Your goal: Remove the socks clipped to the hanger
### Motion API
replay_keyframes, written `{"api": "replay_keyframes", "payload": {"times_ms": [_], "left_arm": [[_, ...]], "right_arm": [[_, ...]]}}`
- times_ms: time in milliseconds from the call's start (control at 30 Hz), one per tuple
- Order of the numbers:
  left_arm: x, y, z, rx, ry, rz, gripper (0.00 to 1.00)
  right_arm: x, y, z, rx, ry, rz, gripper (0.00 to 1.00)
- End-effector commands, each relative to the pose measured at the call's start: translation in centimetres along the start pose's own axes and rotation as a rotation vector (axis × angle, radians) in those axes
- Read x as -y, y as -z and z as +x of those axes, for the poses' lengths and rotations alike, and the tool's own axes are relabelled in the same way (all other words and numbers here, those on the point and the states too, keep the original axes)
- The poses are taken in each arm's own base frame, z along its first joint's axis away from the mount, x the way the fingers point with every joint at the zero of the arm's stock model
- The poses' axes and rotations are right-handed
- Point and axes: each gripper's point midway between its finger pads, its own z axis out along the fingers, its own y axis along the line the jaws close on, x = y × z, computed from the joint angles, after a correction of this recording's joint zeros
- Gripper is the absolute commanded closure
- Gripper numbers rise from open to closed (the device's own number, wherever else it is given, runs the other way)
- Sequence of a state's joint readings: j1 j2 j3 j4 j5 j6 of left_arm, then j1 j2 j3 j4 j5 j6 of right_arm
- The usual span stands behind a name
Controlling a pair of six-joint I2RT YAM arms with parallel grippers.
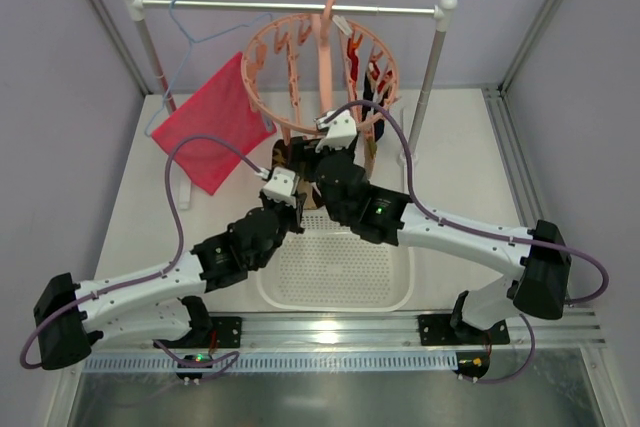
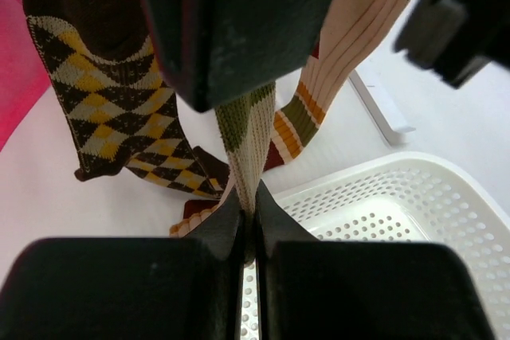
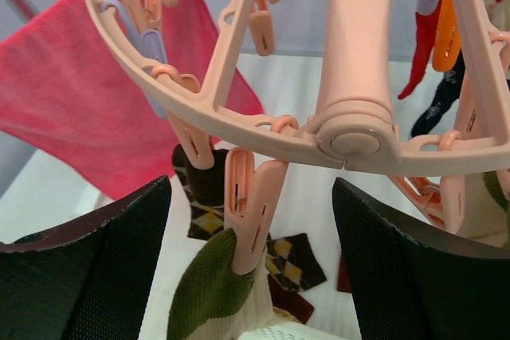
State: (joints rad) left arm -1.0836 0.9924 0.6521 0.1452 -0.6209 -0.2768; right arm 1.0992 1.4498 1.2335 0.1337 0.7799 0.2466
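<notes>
Pinching the limp, light-looking striped sock (image 2: 243, 137) low down, the left claw (image 2: 249, 201) is clenched while the right claw (image 3: 251, 189) gapes around its peg (image 3: 253, 216) on the near rim of the hanger (image 3: 199, 105), toward the far edge of the tabletop (image 1: 460, 177).

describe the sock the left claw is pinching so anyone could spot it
Find the pink ring hanger on the rail. Below its near rim hangs a cream ribbed sock with a green band, in the left claw. The brown argyle sock beside it has diamonds instead.
</notes>
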Motion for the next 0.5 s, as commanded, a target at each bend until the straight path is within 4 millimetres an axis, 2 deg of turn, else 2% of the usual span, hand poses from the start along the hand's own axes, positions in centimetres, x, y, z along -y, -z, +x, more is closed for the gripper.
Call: {"api": "replay_keyframes", "payload": {"times_ms": [0, 33, 467], "left_arm": [[-0.3, 0.41, -0.99, 0.015, -0.008, -0.02, 1.0], [-0.35, 0.5, -1.03, 0.017, -0.006, -0.019, 1.0], [-0.41, 0.77, -1.23, 0.029, 0.007, -0.012, 1.0]], "right_arm": [[1.96, 0.4, -2.18, 0.044, 0.034, 0.171, 0.18], [2.04, 0.31, -1.66, 0.032, 0.059, 0.19, 0.18], [2.06, -0.38, -2.64, 0.055, 0.141, 0.33, 0.19]]}}
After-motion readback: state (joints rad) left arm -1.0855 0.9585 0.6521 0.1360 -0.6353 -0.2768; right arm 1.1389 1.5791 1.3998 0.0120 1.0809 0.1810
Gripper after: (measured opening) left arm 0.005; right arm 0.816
